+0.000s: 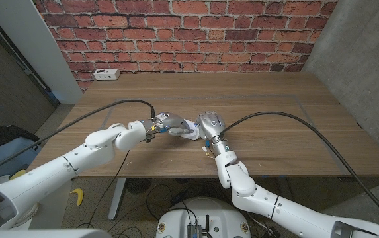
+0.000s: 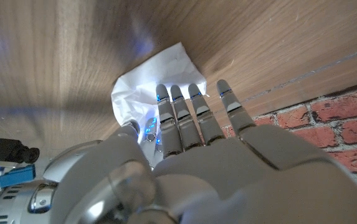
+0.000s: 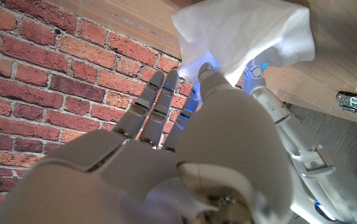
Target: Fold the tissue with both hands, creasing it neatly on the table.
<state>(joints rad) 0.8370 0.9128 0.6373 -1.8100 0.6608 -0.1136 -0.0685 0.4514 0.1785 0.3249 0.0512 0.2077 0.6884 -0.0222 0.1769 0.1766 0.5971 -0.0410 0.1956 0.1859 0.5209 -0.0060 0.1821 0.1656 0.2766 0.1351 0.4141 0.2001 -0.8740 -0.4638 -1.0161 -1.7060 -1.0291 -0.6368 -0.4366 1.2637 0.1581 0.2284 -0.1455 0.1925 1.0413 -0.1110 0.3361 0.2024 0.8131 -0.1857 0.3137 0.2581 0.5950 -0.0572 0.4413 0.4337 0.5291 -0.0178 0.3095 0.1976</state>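
Head view: both hands meet near the front middle of the tabletop (image 1: 262, 99), with the tissue (image 1: 188, 127) between them. Left hand (image 1: 165, 123) comes in from the left, its fingers reaching onto the tissue's left side. Right hand (image 1: 210, 123) sits palm down just right of the tissue, touching its edge.

Left wrist view: left hand (image 2: 197, 127) has its fingers straight and close together, tips (image 2: 179, 99) on the crumpled white tissue (image 2: 147, 81); whether they press it or pinch it, I cannot tell.

Right wrist view: right hand (image 3: 184, 118) has its fingers extended side by side, tips at the tissue (image 3: 240, 34), which looks lifted and bunched. Grip not discernible.

Farther back, a white power strip (image 1: 106, 75) lies at the tabletop's rear left, below the brick wall (image 1: 189, 33).
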